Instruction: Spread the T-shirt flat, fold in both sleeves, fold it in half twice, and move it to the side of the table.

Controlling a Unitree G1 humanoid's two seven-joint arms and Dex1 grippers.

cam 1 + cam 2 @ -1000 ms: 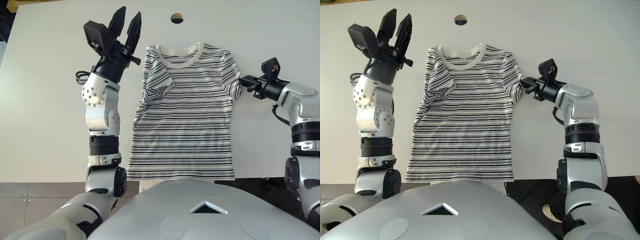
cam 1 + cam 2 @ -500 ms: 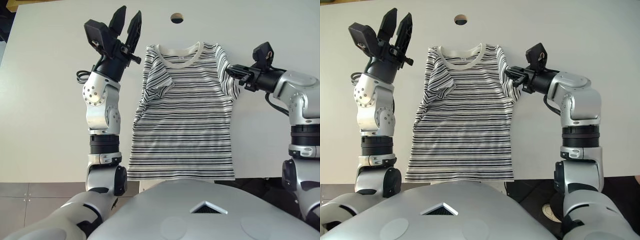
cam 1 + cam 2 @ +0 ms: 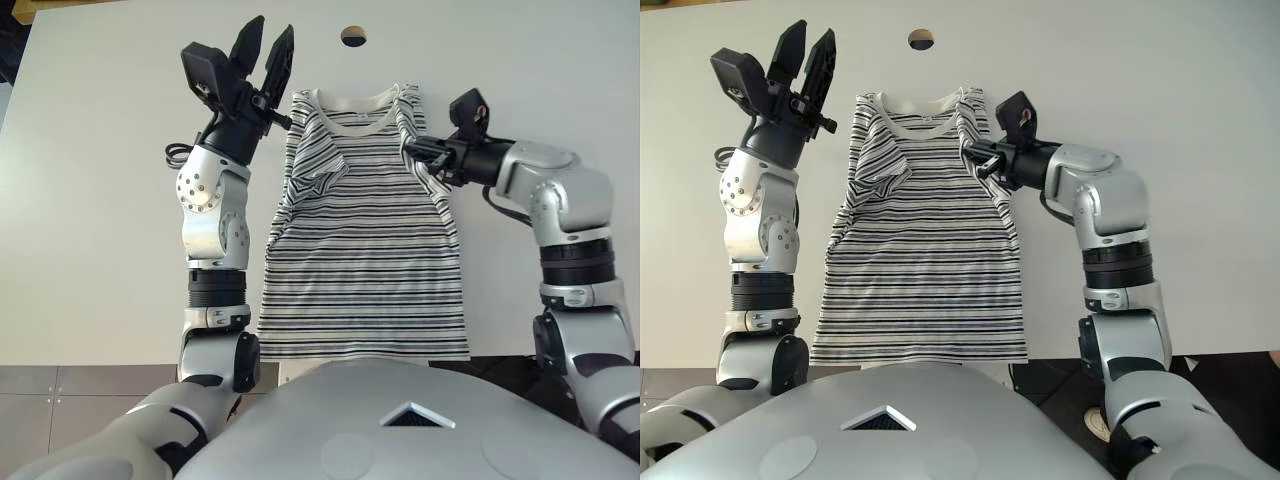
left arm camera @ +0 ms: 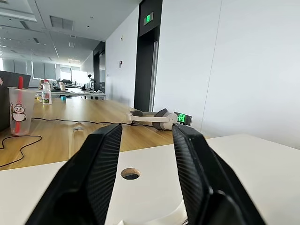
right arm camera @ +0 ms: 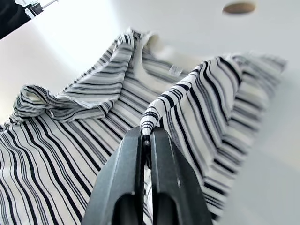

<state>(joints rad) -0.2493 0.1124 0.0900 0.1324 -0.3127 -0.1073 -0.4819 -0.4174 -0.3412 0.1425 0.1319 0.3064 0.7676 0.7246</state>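
Note:
A black-and-white striped T-shirt (image 3: 365,250) lies on the white table (image 3: 100,200), collar away from me. Its left sleeve (image 3: 315,175) is folded in over the chest. My right gripper (image 3: 418,152) is shut on the right sleeve (image 5: 187,98) and holds it lifted over the shirt's upper right chest. The sleeve fabric drapes from the shut fingers (image 5: 145,187). My left gripper (image 3: 268,48) is raised above the table beside the shirt's left shoulder, open with nothing between its fingers (image 4: 108,178).
A round cable hole (image 3: 353,36) sits in the table just beyond the collar. Bare table surface extends left and right of the shirt. The table's near edge (image 3: 100,362) runs just below the shirt hem.
My right gripper has carried the right sleeve inward, from the shirt's outer right edge to over the chest. My left arm has shifted slightly toward the shirt, still open and raised.

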